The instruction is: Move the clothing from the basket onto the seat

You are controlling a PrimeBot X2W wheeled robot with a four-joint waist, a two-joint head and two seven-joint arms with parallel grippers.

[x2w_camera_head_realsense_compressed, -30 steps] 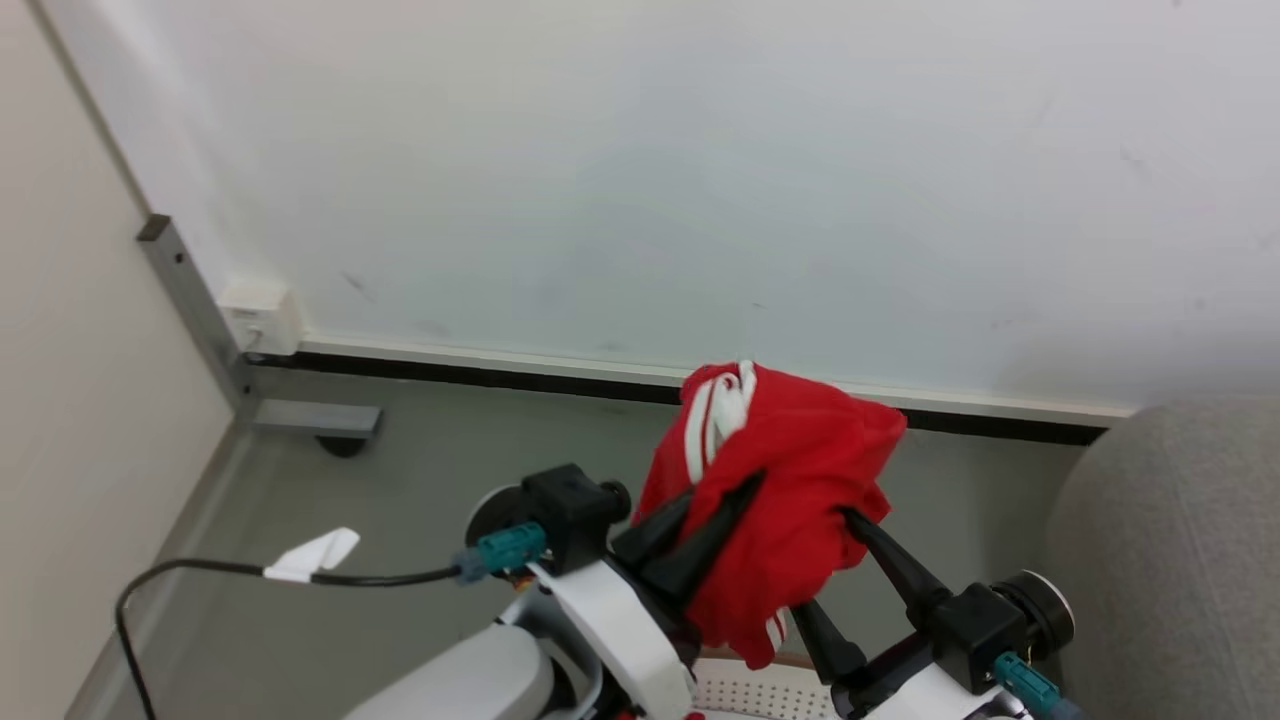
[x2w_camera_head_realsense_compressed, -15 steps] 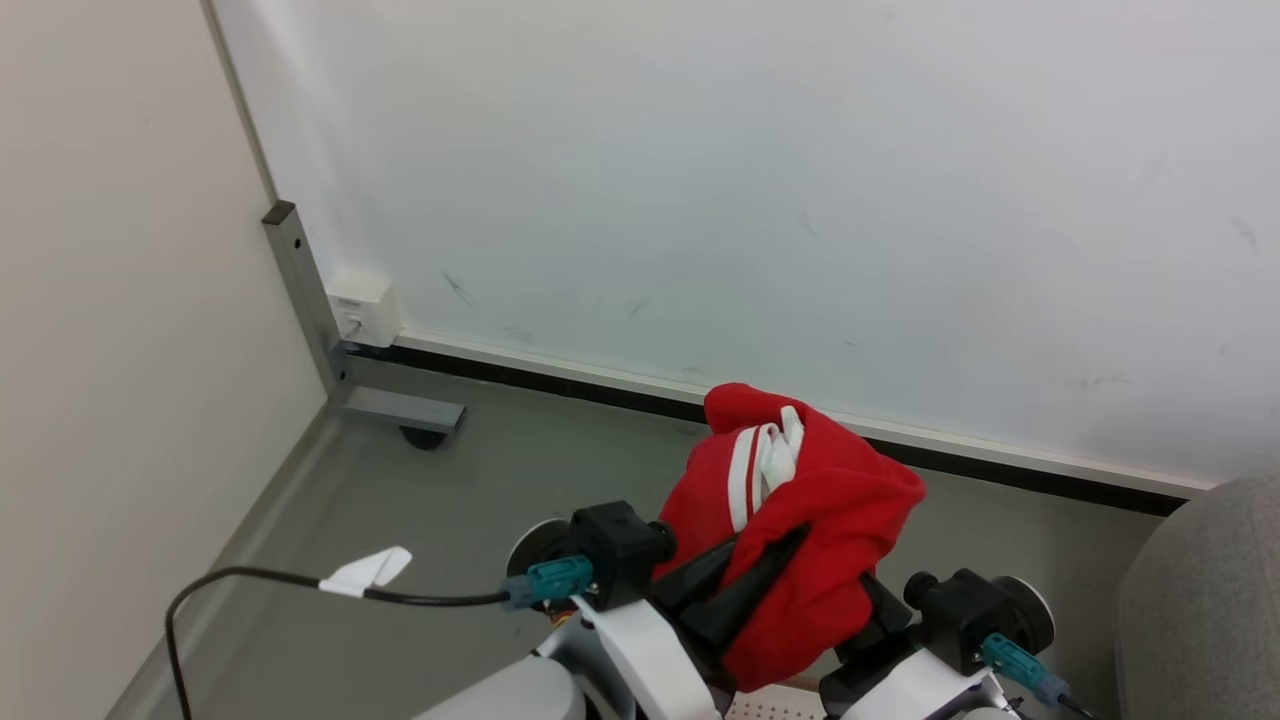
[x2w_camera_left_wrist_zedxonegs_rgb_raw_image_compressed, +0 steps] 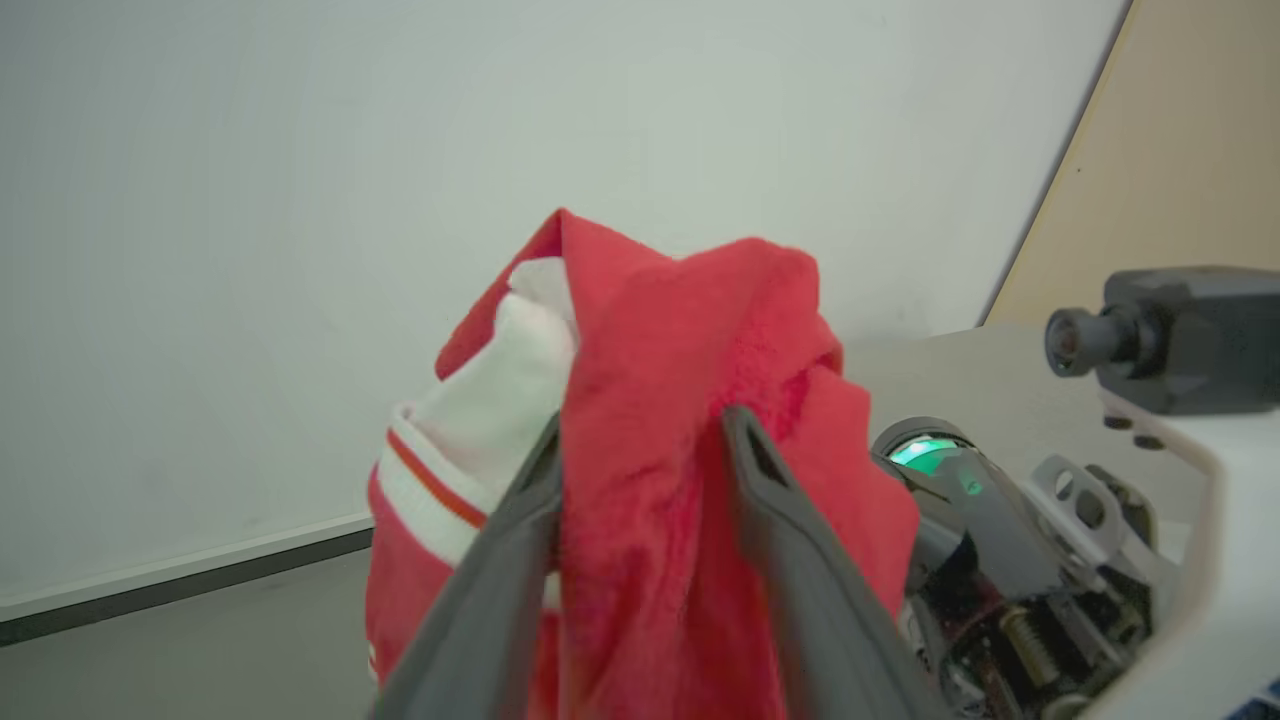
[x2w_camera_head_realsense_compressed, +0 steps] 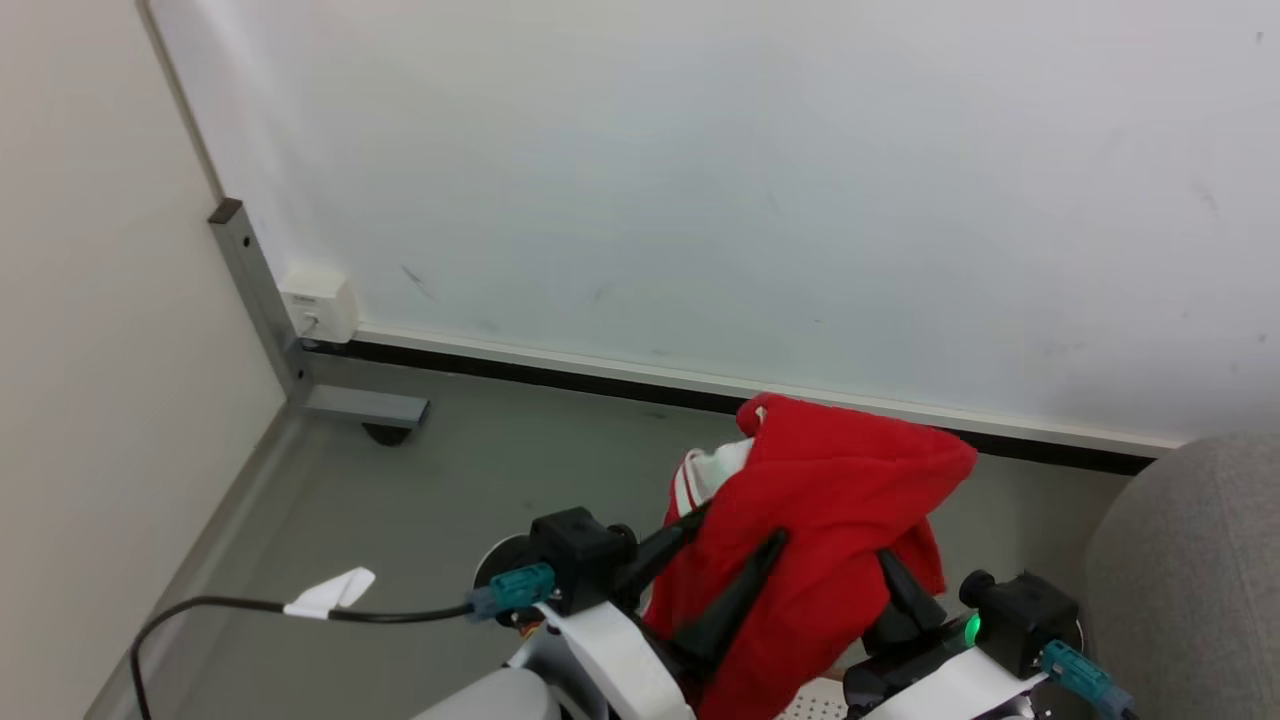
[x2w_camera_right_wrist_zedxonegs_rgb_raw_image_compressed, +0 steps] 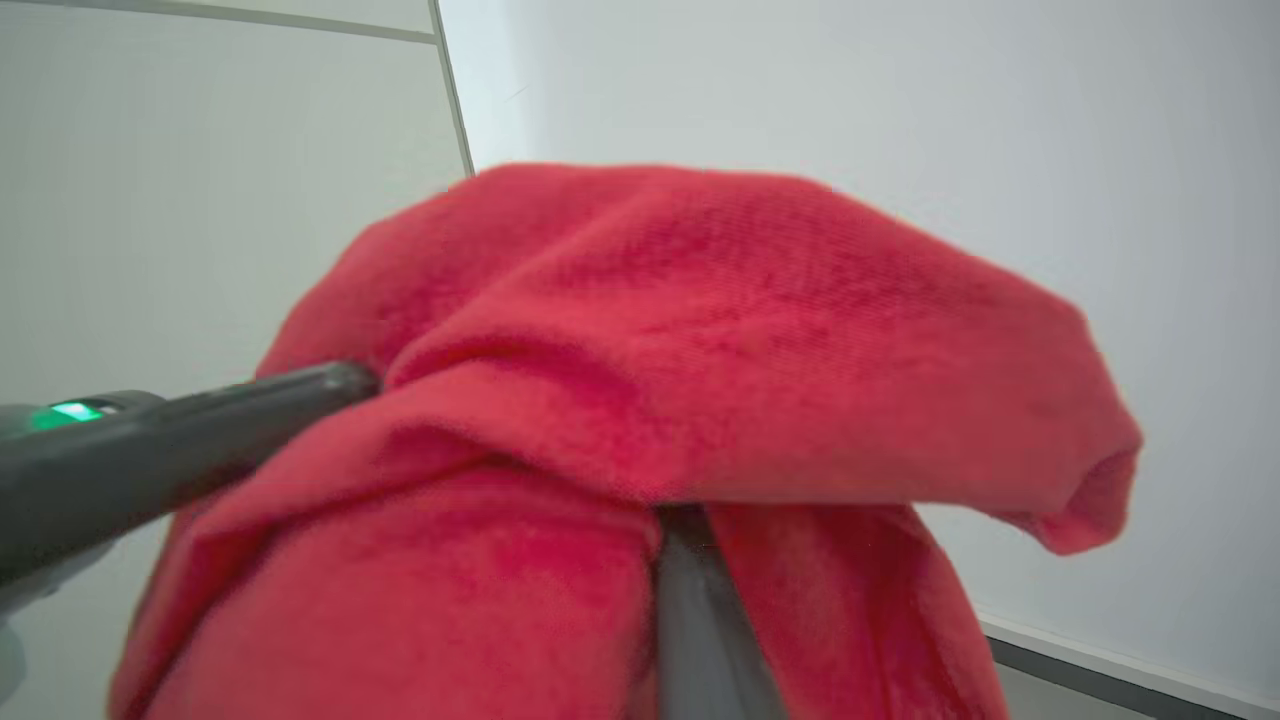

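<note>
Here we are with the red garment up in the air, bunched over both sets of fingers, above the grey floor and in front of the pale wall. It is clear of the basket, of which we catch just a white perforated sliver at the bottom of the head view. The seat sits off to the right, near but not under the cloth.

The right claw is closed tight on a fold of the fabric, its fingers buried under the red. The left claw stands partway open, with a thick wad of cloth lying between its two fingers. To us that looks more like draping than pinching.

So what could go wrong? If the right claw alone bears the load, everything hangs on one pinched fold. Soft cloth creeps, and a quick swing toward the seat could pull it free, dropping it on the floor between basket and seat.

Second worry: the fabric is wrapped round the left fingers. If the arms part, it may snag there and get tugged out of the right grip, or stretch between them.

Third: the lower hem hangs out of sight below, and it could catch the basket's rim on the way across.
</note>
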